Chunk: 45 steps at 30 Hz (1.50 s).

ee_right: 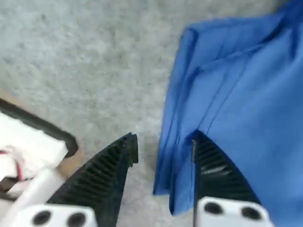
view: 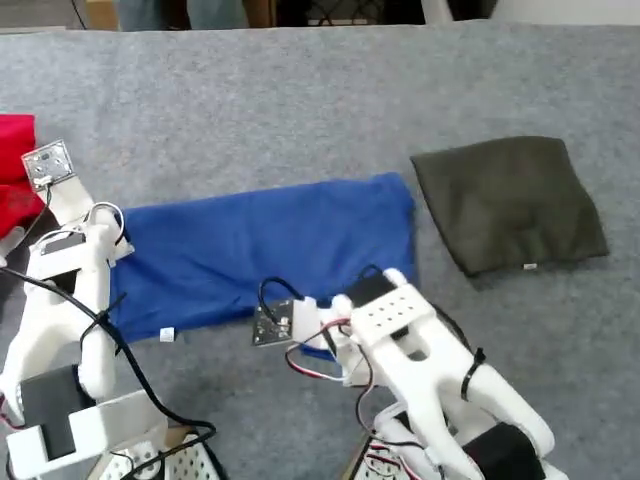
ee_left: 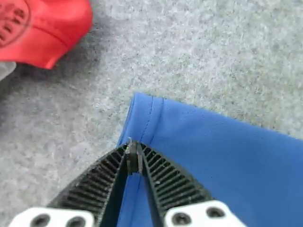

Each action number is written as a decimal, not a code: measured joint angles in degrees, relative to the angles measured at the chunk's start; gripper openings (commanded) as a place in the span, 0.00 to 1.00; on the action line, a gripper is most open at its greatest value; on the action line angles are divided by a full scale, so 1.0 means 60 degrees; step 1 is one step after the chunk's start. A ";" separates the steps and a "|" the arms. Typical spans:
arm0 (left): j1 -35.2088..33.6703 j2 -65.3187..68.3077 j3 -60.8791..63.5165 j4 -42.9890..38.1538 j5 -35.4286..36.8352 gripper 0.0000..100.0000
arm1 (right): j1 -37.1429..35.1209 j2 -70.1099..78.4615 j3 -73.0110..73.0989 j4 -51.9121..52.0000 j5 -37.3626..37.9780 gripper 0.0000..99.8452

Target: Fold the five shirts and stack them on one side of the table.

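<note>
Left gripper (ee_left: 134, 152): shut tight, ribbed fingers (ee_left: 163, 182) meeting at the tips and pinching the hemmed edge of the blue shirt (ee_left: 218, 156) close to its corner. Just past the tips, that corner lying flat, the stitched hem running away from the fingers. Beyond the corner, bare grey table (ee_left: 213, 52). Farther out, off to one side of the tips and well apart from the blue cloth, a red shirt (ee_left: 45, 28), rumpled, with a printed mark on it.

Right gripper (ee_right: 163, 144): part open, gripping nothing. One finger (ee_right: 213, 170) resting on or just over the blue shirt (ee_right: 251, 90), hard to say which; the other over grey table. In the gap between them, the shirt's folded edge, several layers thick. Behind the fingers on the bare-table side, a white, black-edged part of the rig (ee_right: 28, 144).

From the high view: blue shirt (view: 270, 250) lying as a long band between the two grippers, pinched at one end by the left gripper (view: 118, 248), with the right gripper at its near long edge, tips tucked under the arm there. Past the end of the band farthest from the left fingers, well apart from either gripper, a dark olive shirt (view: 510, 205) folded into a squarish pad, near the blue cloth's far corner. Red shirt (view: 15, 175) just behind the left arm, at the table's edge.
</note>
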 measured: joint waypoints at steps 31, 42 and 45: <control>-0.0029 0.0000 0.0000 0.0000 -0.0059 0.03 | 0.0747 -0.0117 0.0337 -0.0967 0.0000 0.15; -0.0029 0.0000 0.0000 0.0000 -0.0059 0.03 | 0.0073 -0.0132 0.0791 -0.0894 0.0000 0.21; -0.0029 0.0000 0.0000 0.0000 -0.0059 0.03 | -0.0044 -0.0132 0.0967 -0.1275 -0.0220 0.09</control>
